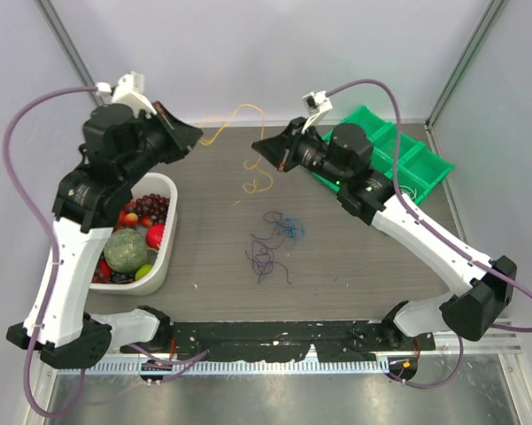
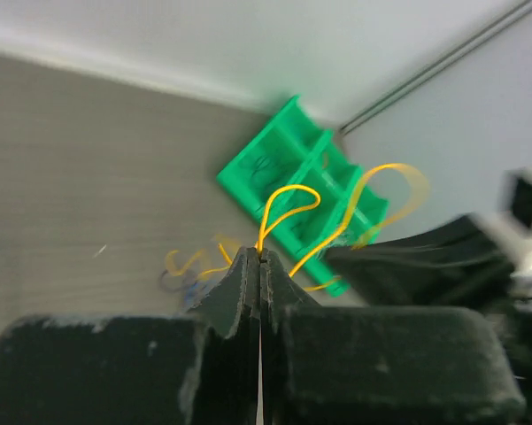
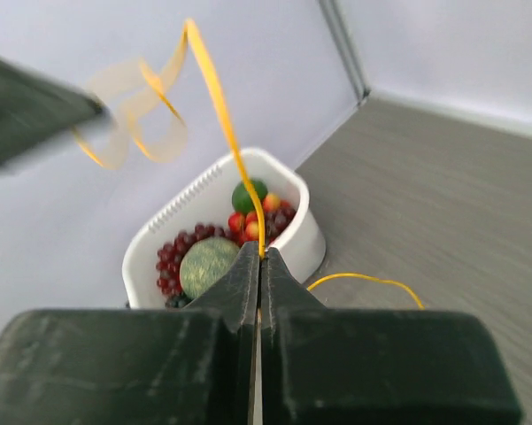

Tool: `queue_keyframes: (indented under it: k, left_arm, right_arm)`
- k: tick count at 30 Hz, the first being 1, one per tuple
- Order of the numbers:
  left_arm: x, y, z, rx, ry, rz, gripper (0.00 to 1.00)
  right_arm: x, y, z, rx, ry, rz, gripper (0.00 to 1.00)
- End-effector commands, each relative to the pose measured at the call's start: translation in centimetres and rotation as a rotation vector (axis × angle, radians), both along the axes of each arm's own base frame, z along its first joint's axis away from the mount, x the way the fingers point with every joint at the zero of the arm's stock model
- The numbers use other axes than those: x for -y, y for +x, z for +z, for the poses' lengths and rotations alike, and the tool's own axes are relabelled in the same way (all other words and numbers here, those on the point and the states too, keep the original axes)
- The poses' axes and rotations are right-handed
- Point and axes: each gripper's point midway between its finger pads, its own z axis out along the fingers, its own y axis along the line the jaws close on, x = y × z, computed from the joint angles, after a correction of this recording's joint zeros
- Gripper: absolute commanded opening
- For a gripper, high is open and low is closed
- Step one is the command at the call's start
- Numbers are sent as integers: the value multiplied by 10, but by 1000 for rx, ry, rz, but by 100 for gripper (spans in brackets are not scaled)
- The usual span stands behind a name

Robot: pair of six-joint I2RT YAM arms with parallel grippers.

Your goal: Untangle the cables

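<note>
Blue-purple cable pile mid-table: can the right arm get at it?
Probably not yet: the way to the pile is free, but the right jaws are shut on a yellow cable the left jaws also pinch.

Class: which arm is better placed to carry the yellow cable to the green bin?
Right, probably: the right gripper, shut on the yellow cable, is beside the green bin; the left gripper grips it farther away.

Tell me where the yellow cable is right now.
The yellow cable hangs above the table's far centre in the top view, strung between the left gripper and right gripper, both shut on it.
</note>
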Motion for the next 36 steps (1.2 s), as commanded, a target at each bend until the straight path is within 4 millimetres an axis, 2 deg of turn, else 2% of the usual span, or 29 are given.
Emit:
queue_keyframes:
  k: [1,4,5,6,10,14,16,19,20,23,24,28,31,35,36]
  left_arm:
    - [17,9,-103,-300,74,-52,0]
    - [36,6,-139,-397,72,-150,0]
    - [42,6,-148,-423,71,-176,0]
    - [46,7,-153,-440,68,-198,0]
    - [73,6,-152,-451,3,-336,0]
    - [89,7,-150,-466,-40,-417,0]
    - [87,6,-156,-498,-17,-412,13]
    - [72,6,-164,-505,50,-344,45]
    - [65,6,-167,-505,72,-312,53]
    - [45,4,-172,-484,122,-234,67]
    - [38,3,-174,-475,143,-216,69]
    - [20,-4,-188,-441,240,-192,76]
    - [20,-11,-197,-432,286,-245,79]
    - [28,-21,-206,-407,287,-338,80]
    - [30,-23,-210,-408,287,-355,80]
  right_arm:
    - [33,5,75,107,108,-140,1]
    - [51,10,96,130,136,-216,1]
    - [55,11,100,128,148,-227,1]
    - [61,12,112,134,176,-235,1]
    - [64,8,132,149,201,-221,1]
    - [72,14,128,141,195,-260,1]
    - [81,22,125,132,196,-286,1]
    - [103,40,117,113,162,-358,1]
    - [108,43,115,111,149,-375,1]
    - [141,64,112,131,92,-470,1]
    - [150,69,107,120,66,-499,1]
    - [207,97,95,117,-37,-705,1]
    - [243,111,87,118,-83,-844,1]
    - [287,136,65,82,-118,-975,1]
    - [306,144,57,62,-118,-1015,1]
